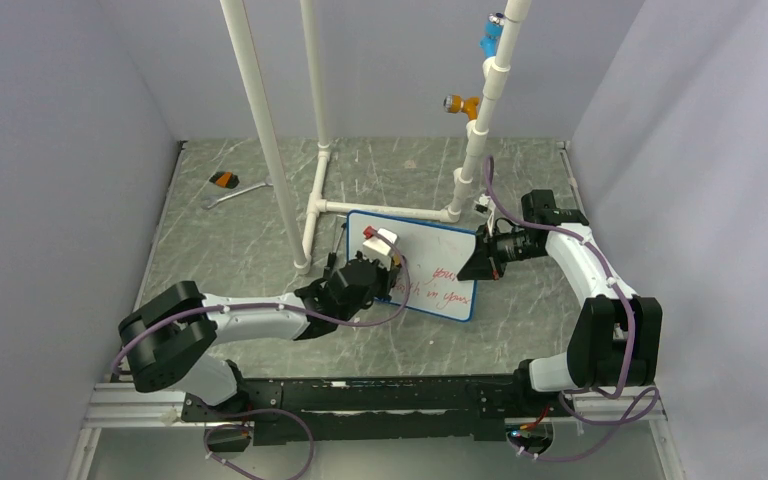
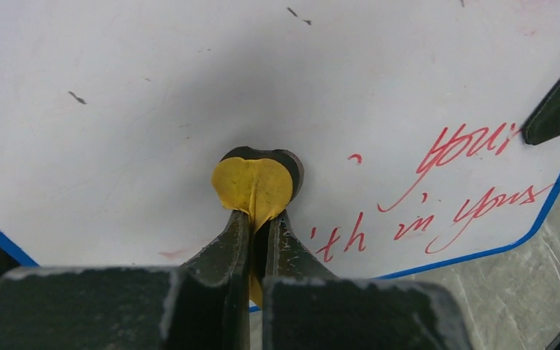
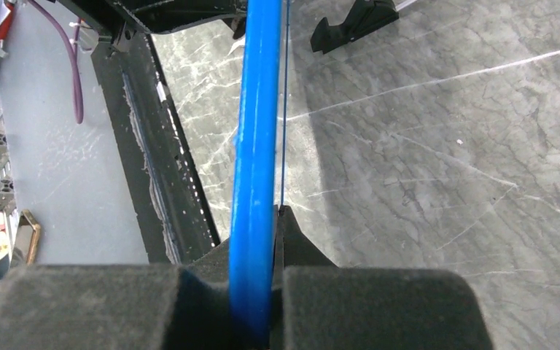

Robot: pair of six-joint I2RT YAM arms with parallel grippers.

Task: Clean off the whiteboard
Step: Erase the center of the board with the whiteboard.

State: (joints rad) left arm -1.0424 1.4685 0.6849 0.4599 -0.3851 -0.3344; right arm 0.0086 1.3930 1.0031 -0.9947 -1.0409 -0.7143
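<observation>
- Left claw is clamping shut on a yellow pad, pressing it against the whiteboard.
- Right claw is pinching the blue frame, steadying the board above the table between both arms.
- Wiping is seemingly underway: red writing is showing only at the right.
- Next sweep is calling for rightward travel under steady pressure.
- Reading: "your", "th in yours".

Smooth, slightly glossy white face on the whiteboard, centre frame, with a shiny blue plastic rim; yellow pad looks soft, felt-like; desk matt grey, marbled, scratched; pipes at top smooth white plastic.
</observation>
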